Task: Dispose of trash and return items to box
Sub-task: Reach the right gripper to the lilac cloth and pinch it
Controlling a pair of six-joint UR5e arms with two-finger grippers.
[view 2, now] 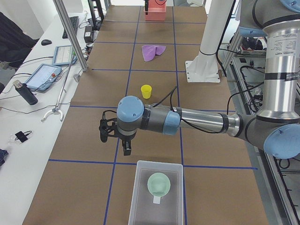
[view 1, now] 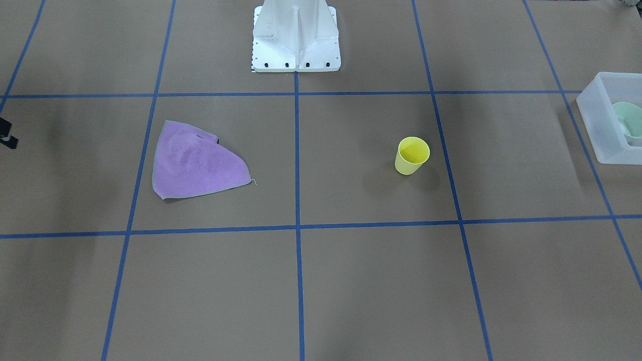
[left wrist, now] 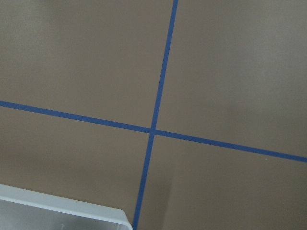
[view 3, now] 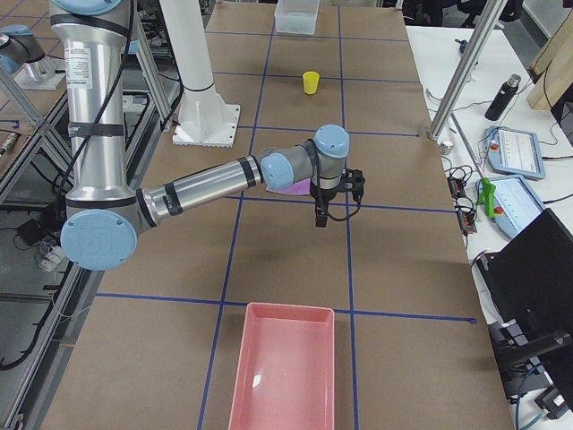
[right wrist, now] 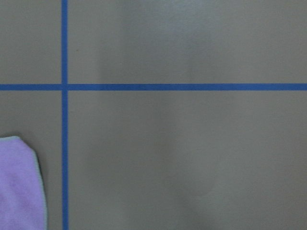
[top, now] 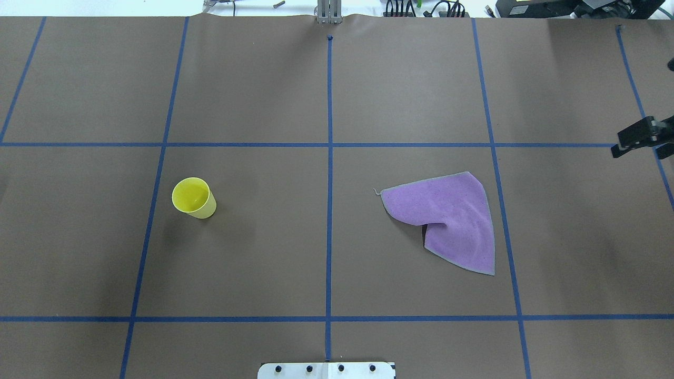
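Exterior front-facing view: the bowl (view 1: pixel 630 120) already lies inside the box (view 1: pixel 594 119) at the 3 o'clock edge of the surface (view 1: pixel 351 281), so one item is returned. The cup (view 1: pixel 412 156) stands upright at 9 o'clock of the box, well apart from it, and is not yet returned. A purple cloth (view 1: pixel 198 161) lies at 9 o'clock of the cup; it is perhaps the trash meant for the pink tray (view 3: pixel 283 372). The left gripper (view 2: pixel 114 143) hovers near the box and the right gripper (top: pixel 626 145) near the cloth. Neither visibly holds anything; whether either is open or closed cannot be told.
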